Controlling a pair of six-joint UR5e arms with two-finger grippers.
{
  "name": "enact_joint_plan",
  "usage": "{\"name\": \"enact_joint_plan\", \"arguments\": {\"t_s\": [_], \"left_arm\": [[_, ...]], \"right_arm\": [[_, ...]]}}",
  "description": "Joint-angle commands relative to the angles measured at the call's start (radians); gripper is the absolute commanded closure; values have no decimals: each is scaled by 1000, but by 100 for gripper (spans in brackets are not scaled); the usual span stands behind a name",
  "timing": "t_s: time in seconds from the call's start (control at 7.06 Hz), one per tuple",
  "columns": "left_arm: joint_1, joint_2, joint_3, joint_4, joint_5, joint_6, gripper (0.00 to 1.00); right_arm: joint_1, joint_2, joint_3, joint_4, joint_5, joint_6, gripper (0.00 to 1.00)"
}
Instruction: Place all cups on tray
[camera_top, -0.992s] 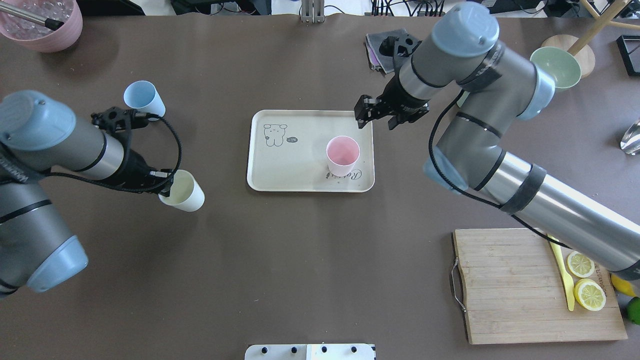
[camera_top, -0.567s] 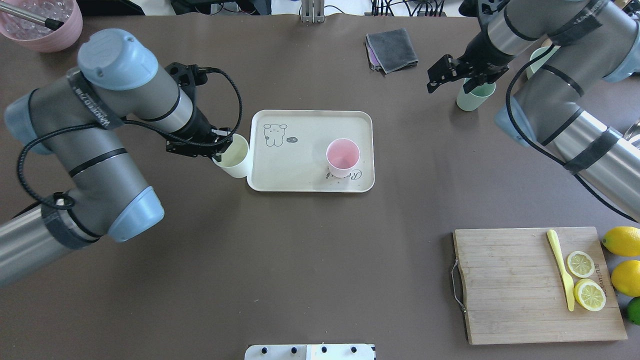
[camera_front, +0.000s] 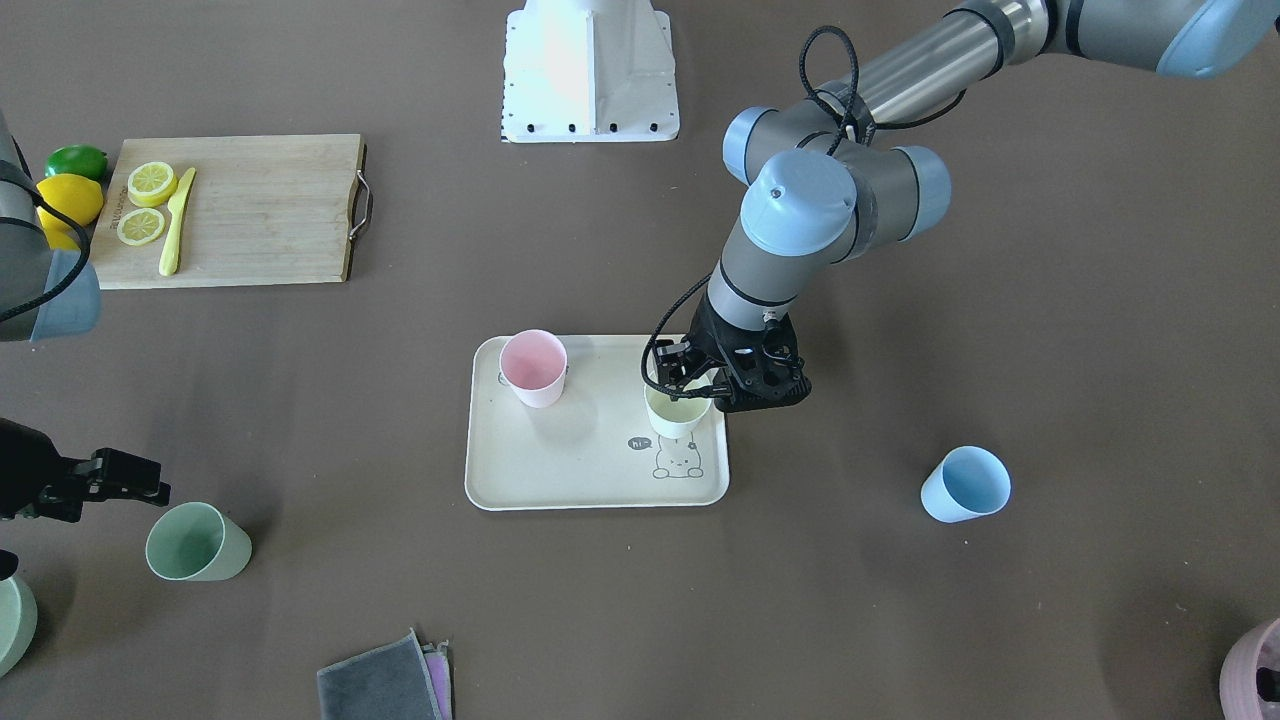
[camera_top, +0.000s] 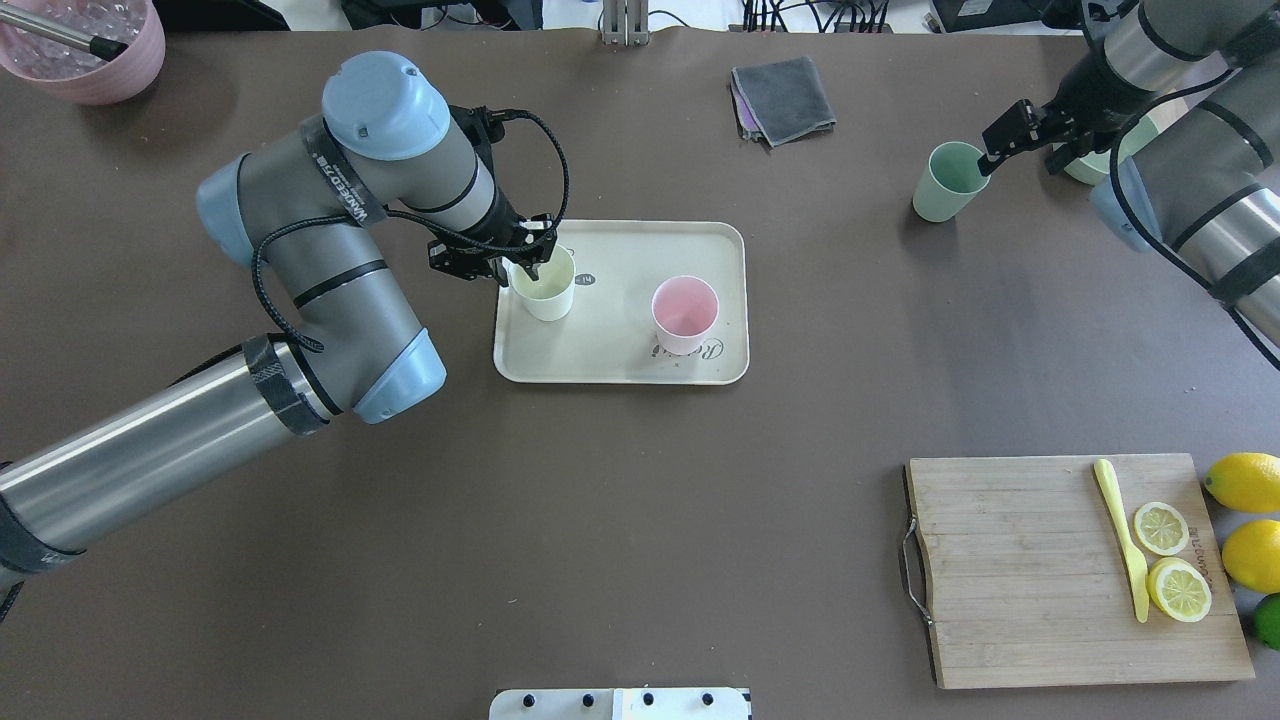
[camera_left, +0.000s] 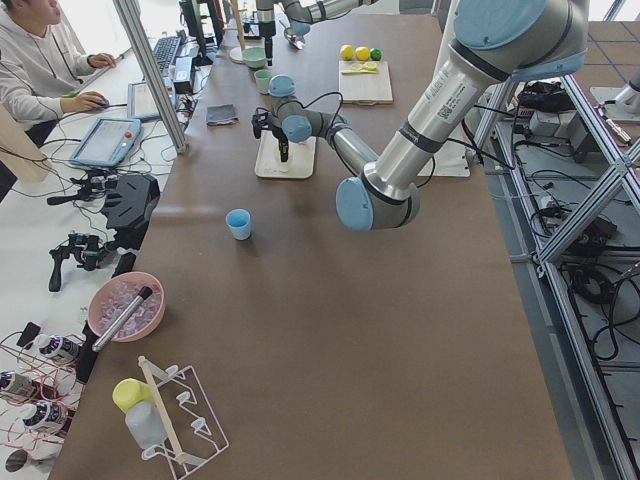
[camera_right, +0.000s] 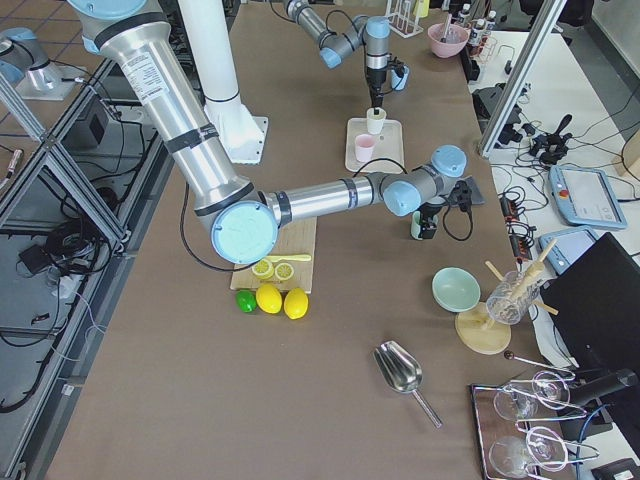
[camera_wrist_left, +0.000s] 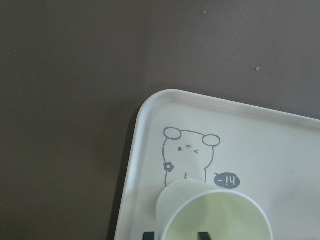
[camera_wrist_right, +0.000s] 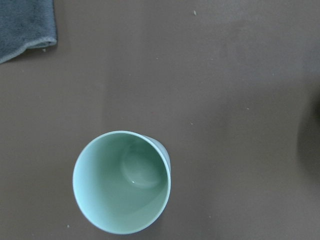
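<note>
The beige tray (camera_top: 620, 362) lies mid-table, with the pink cup (camera_top: 685, 312) upright on its right part. My left gripper (camera_top: 528, 262) is opening around the cream-white cup (camera_top: 545, 285), one finger inside its rim, releasing it at the tray's bunny corner (camera_wrist_left: 187, 150). I cannot tell whether the cup touches the tray. The sage green cup (camera_top: 948, 180) stands at the back right. My right gripper (camera_top: 1015, 158) is open right beside it, and its wrist view looks down into the cup (camera_wrist_right: 121, 181). The light blue cup (camera_front: 965, 485) stands alone on the table, hidden by my left arm in the overhead view.
A bamboo cutting board (camera_top: 1020, 570) with lemon slices and a yellow knife lies front right, with whole lemons (camera_top: 1240, 482) beside it. A grey cloth (camera_top: 783, 95) lies at the back. A mauve pot (camera_top: 85, 55) stands in the back left corner, and a green bowl (camera_front: 10, 620) is near my right arm.
My left arm has carried the cream-white cup from the table's left side to the tray. My right arm has left the tray and swung out to the green cup.
</note>
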Motion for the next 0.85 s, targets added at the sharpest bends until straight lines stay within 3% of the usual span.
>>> {"name": "enact_joint_plan", "arguments": {"t_s": [0.0,0.28,0.57,0.71], "left_arm": [[4,-5,-3,3,9,-21,2],[4,4,-12,8,11,-21,2],[2,5,-25,11,20,-21,2],[1,5,-32,15,26,-21,2]], "right_arm": [[-12,36,-45,2,-15,143,10],[-25,50,-70,10,-27,193,17],[-49,64,-76,13,-98,280,17],[-58,64,-76,13,-100,294,28]]}}
